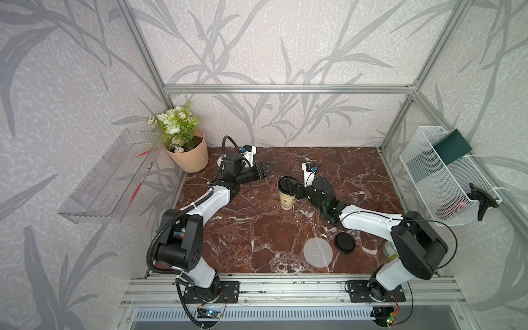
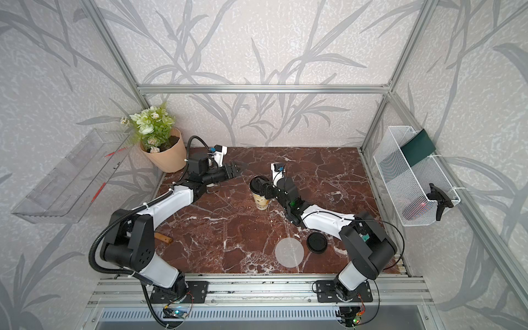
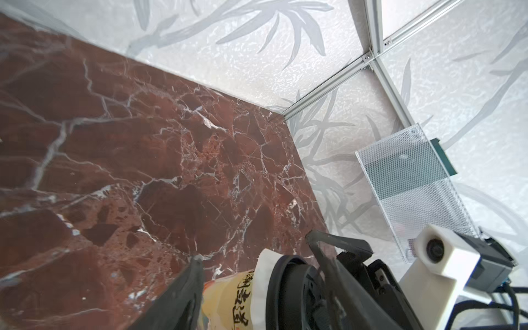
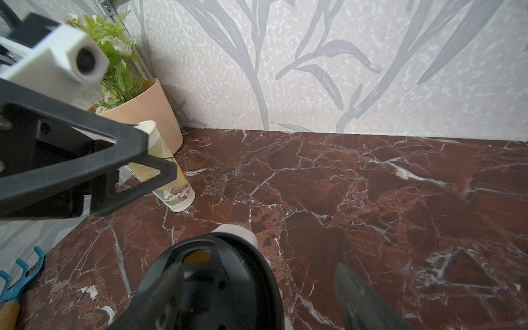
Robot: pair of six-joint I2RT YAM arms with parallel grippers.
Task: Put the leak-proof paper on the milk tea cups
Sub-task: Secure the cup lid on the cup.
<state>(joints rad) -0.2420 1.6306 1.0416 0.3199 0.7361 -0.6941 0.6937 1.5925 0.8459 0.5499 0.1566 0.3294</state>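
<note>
Where the marble table [image 1: 257, 228] opens out at its middle, the capped cup [image 1: 285, 197] wears its paper under a lid.

The right gripper [image 4: 260, 268] straddles that cup's black lid [image 4: 214, 280] with jaws apart, one finger on the lid and the other clear of it. It grasps nothing, and is probably there to press the lid over the leak-proof paper [image 3: 264, 268] frilling out beneath. The left gripper [image 1: 267, 168] hangs just beside the capped cup, spread and empty. Well apart from it, toward the back corner, stands the second cup [image 4: 174, 185]; I cannot tell whether it is covered. Nearer the front lie a loose disc [image 1: 318, 253] and, just beside it, a spare lid [image 1: 345, 242], probably meant for that second cup. Black Chinese characters [image 3: 240, 300] run down the capped cup; I cannot read them.
</note>
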